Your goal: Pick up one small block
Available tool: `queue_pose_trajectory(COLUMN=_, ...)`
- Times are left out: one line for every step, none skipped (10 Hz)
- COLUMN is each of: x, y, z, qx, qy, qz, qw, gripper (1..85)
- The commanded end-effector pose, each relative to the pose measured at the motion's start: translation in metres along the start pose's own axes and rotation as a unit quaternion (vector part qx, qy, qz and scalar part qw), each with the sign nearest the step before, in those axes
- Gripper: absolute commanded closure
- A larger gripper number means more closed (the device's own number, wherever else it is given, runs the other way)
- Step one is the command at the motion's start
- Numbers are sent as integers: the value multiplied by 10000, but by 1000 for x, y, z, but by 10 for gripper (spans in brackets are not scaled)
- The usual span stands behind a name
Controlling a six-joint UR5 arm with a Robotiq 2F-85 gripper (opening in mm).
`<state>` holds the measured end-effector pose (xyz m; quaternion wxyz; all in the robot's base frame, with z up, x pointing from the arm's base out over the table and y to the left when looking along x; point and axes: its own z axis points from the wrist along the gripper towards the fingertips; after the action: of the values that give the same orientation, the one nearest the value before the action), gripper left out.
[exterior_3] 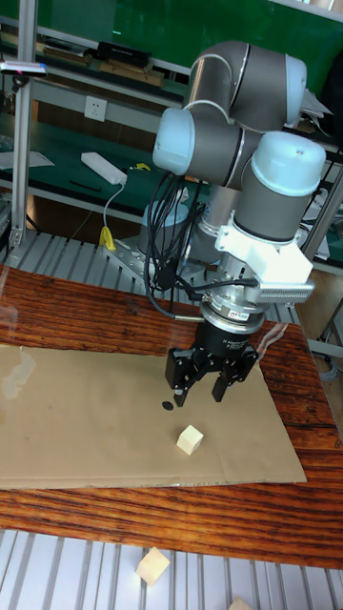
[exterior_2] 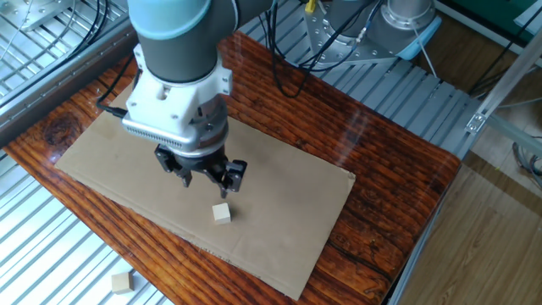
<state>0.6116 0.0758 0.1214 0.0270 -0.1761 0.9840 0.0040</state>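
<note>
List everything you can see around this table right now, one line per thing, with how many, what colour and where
small block: one, pale cream, on the cardboard, just in front of the pincer, not touched
tanner blocks: two, light tan, off the table on the metal slats at the near edge
cardboard sheet: one, brown, flat on the table
table: one, glossy reddish-brown wood
white remote-like object: one, on the green bench behind
pincer: one, black, open, raised above the cardboard
arm: one, grey and pale blue, over the table
</note>
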Motion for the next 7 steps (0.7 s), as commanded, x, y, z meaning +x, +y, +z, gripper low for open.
queue_pose_trajectory(x=-2, y=0, z=16, qx=-19, qy=9, qz=-57, qw=10000, gripper=227)
queue_pose_trajectory(x=-10, y=14, z=37, qx=-262, qy=-149, qz=-50, qw=9995, gripper=150)
queue_pose_trajectory(x=-13, y=13, z=49, qx=-233, qy=-221, qz=-125, qw=9994, gripper=123)
queue_pose_trajectory(x=-15, y=10, z=56, qx=-178, qy=-210, qz=-235, qw=9993, gripper=113)
queue_pose_trajectory(x=-17, y=11, z=59, qx=-179, qy=-204, qz=-304, qw=9992, gripper=97)
queue_pose_trajectory(x=-19, y=12, z=63, qx=-171, qy=-201, qz=-358, qw=9990, gripper=90)
queue_pose_trajectory(x=-20, y=13, z=67, qx=-199, qy=-172, qz=-396, qw=9989, gripper=93)
